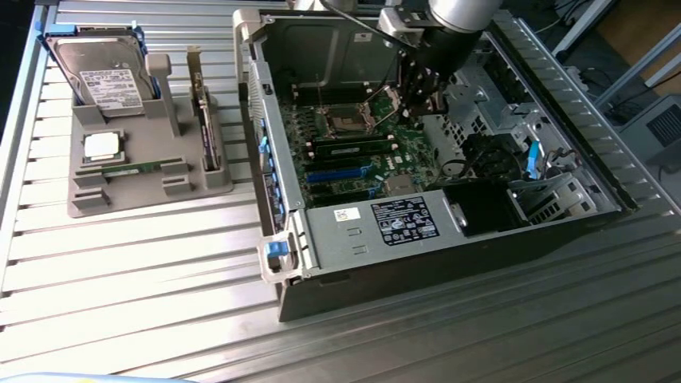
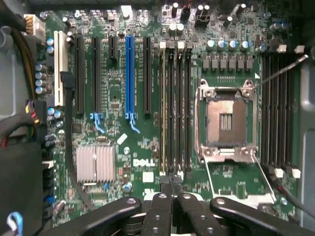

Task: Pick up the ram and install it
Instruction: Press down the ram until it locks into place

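Counted on the grey holder (image 1: pixel 149 187), left of the PC case (image 1: pixel 426 239) in the exterior view: one hard drive (image 1: pixel 101 76), one processor chip (image 1: pixel 102 145), one ram (image 1: pixel 139 168), one expansion card (image 1: pixel 204 120). Inside the case sat one motherboard (image 2: pixel 142 147) with one open CPU socket (image 2: pixel 226 120) and one heatsink (image 2: pixel 95 162).

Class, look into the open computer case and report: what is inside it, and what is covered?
Inside the case: a green motherboard with an empty processor socket, one ram seated in its slot, a heatsink. The arm and shut pincer cover part of the board.
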{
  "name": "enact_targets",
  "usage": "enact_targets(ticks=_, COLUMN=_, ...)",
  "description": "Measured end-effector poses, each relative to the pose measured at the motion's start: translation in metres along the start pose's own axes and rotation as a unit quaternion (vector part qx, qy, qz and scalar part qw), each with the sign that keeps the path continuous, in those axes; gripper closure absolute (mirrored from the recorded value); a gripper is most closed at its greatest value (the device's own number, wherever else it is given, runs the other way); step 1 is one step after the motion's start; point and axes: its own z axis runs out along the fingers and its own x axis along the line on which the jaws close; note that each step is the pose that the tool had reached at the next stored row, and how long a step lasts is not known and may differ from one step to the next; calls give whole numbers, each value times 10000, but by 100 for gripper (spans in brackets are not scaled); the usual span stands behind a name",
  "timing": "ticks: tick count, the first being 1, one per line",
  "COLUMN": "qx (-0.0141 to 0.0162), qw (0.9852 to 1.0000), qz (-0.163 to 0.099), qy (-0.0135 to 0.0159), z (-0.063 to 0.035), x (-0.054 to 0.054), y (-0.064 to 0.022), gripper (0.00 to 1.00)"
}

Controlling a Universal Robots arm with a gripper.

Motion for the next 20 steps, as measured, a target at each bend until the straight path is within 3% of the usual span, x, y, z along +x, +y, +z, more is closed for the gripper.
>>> enact_targets(ticks=11, qx=-1, qw=10000, qz=2, qy=3, z=435, x=6, y=10, gripper=89)
enact_targets(ticks=13, qx=10, qw=10000, qz=2, qy=-4, z=428, x=4, y=11, gripper=89)
enact_targets(ticks=14, qx=20, qw=10000, qz=2, qy=-5, z=379, x=3, y=14, gripper=89)
enact_targets(ticks=18, qx=23, qw=10000, qz=2, qy=2, z=286, x=1, y=23, gripper=89)
enact_targets(ticks=20, qx=42, qw=10000, qz=1, qy=-3, z=290, x=1, y=149, gripper=89)
